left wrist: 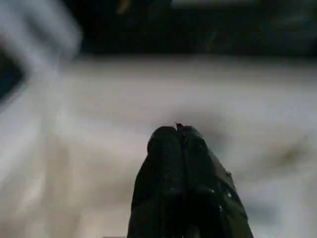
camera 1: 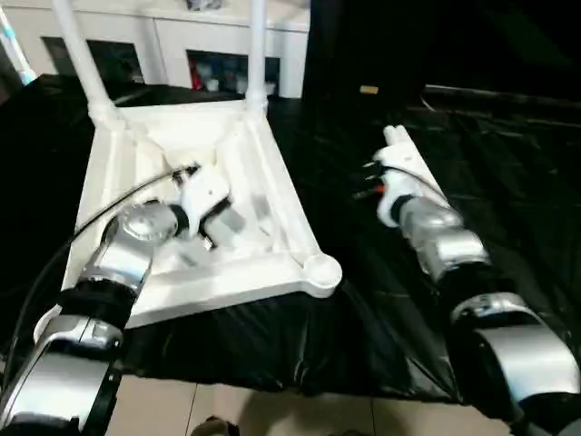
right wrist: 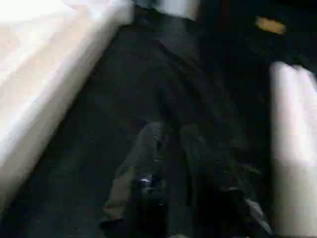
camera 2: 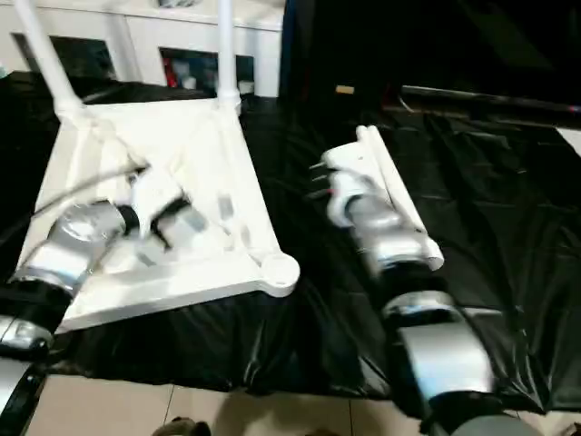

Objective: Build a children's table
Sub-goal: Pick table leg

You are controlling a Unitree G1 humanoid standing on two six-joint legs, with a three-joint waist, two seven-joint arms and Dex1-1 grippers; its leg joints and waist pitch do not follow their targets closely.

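Two arms extended, left fingers (left wrist: 181, 148) closed

White plastic tabletop (camera 1: 272, 263) lies upside-down on black cloth, left-centre of the head views, ribbed underside up w/ round sockets at corners; near-right socket (camera 1: 321, 272) is empty. Two tapered legs (camera 1: 83, 64) stand upright in the far corner sockets, upper left of frame. Loose legs (camera 2: 399, 195) lie flat right of centre, apart from the top.

We reach both silver forearms forward; our left gripper (left wrist: 179, 133) has its black fingers pressed together, while our right gripper (right wrist: 171, 130) blurs, its fingers unreadable.
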